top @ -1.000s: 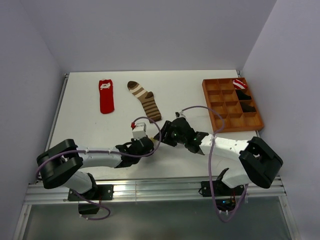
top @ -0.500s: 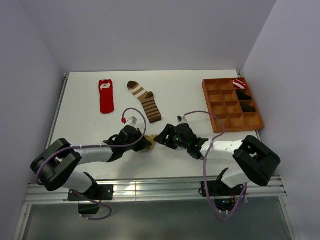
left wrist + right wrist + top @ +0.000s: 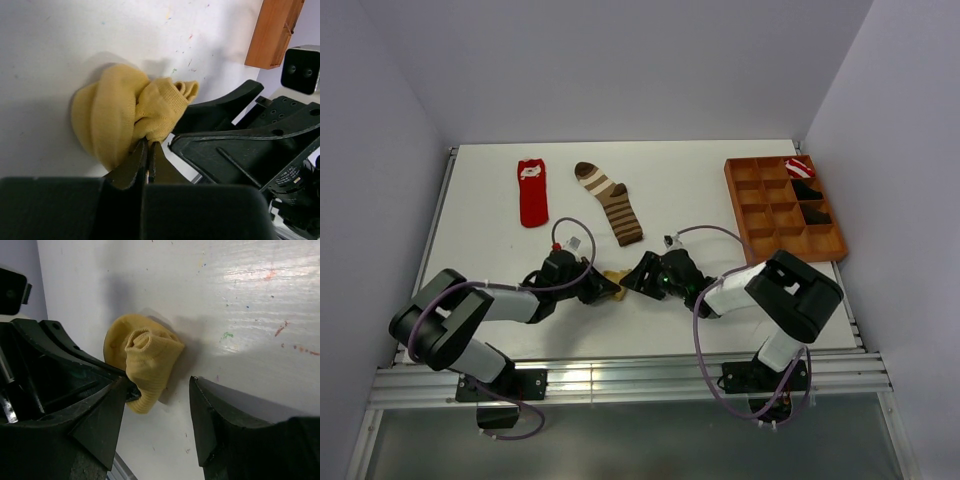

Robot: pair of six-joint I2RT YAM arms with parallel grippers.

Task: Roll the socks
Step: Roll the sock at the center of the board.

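Rolling looks well along on the mustard-yellow sock [image 3: 613, 277], which from above we see bunched into a small lump on the white table [image 3: 690, 180], near its front edge. The left gripper [image 3: 603, 289] and right gripper [image 3: 638, 276] meet at it from either side. The red sock [image 3: 532, 192] and the brown-and-tan striped sock [image 3: 610, 200] lie flat and well apart from the arms, toward the back, so we judge them not yet begun. A wooden tray [image 3: 732, 190] sits at the right.

From the left wrist, we see the mustard-yellow sock [image 3: 120, 117] as a rounded bundle with its ribbed cuff sticking out toward the other arm. The left gripper [image 3: 147, 156] has its fingertips pressed together on a fold at the bundle's near side, pinching the fabric.

From the right wrist, the right gripper [image 3: 157, 402] stands spread, one finger on each side of the mustard-yellow sock [image 3: 145, 360], gripping nothing. The cuff opening faces us, loose and untucked.

We judge the next move to be catching that cuff and folding it over the bundle while the left pinch holds it firm; a slack hold would let it unroll.
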